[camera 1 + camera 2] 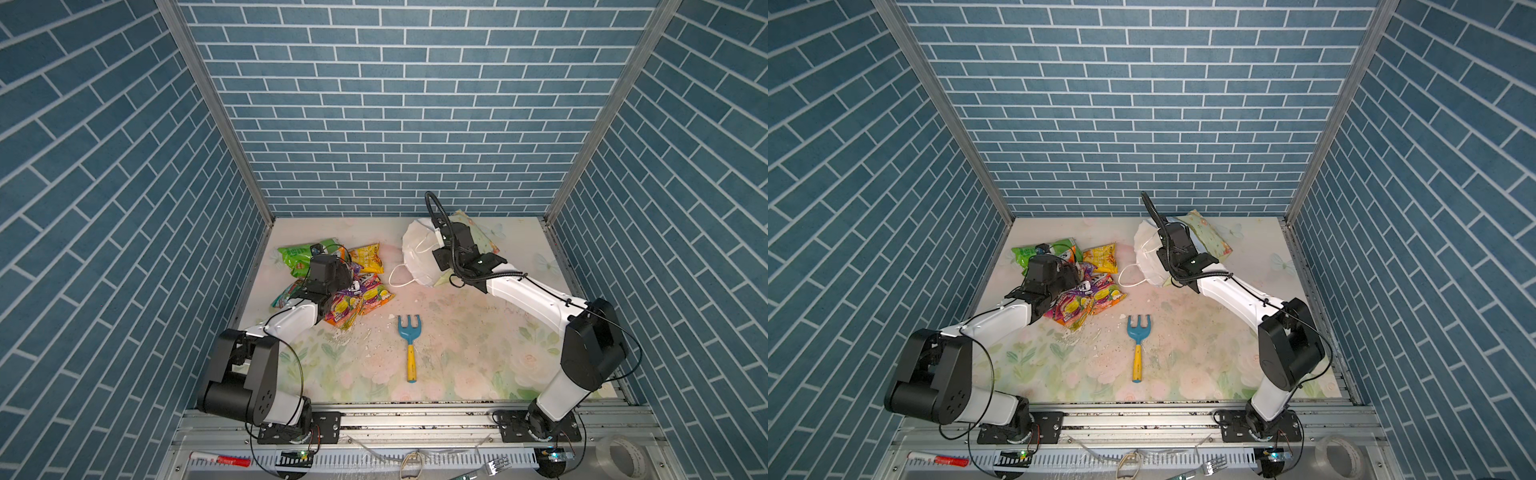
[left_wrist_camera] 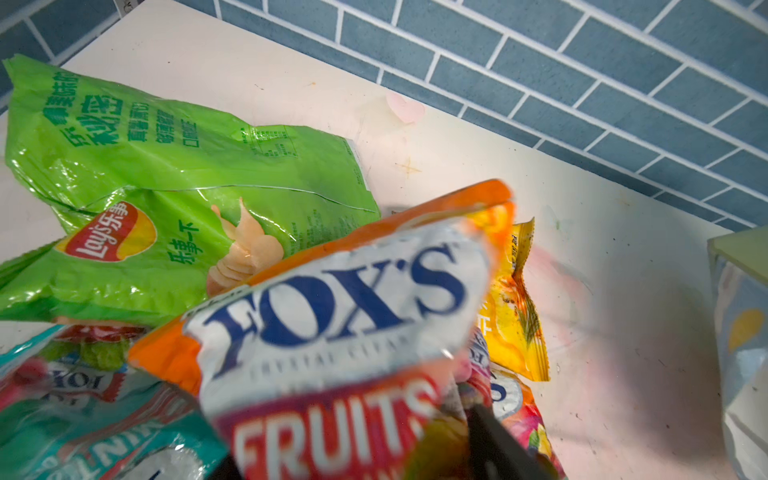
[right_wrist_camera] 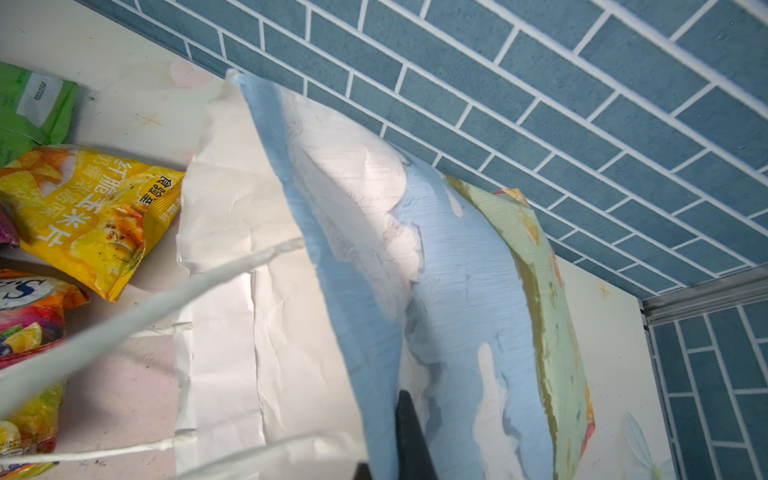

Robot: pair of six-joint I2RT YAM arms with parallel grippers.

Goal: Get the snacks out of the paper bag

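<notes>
Snacks [image 1: 332,286]: heap at left-centre of both top views, on the table [image 1: 457,345], just outside the bag's mouth.
- Green packet [image 2: 187,166] largest, at the heap's far edge. Yellow packet [image 3: 91,216] beside it.
- Orange FOX'S packet [image 2: 332,299] fills the left wrist view, blurred, tilted over the others.

Handling, my guess: light, puffy, glossy film. Slippery and crinkly, contents crushable. Pinch a crimped end seam, not the belly.

Bag [image 1: 419,253]: upper right of the table by the back wall, on its side, mouth facing the heap. No packet shows in its white inside, though the arm hides part. Thin, creased paper that will buckle or tear, so take the rim.

Left gripper [image 1: 347,277]: over the heap. One dark finger [image 2: 494,444] shows beside the FOX'S packet; gripping or released, cannot tell.

Right gripper [image 1: 441,243]: closed, pinching the bag's upper wall near the rim.
</notes>
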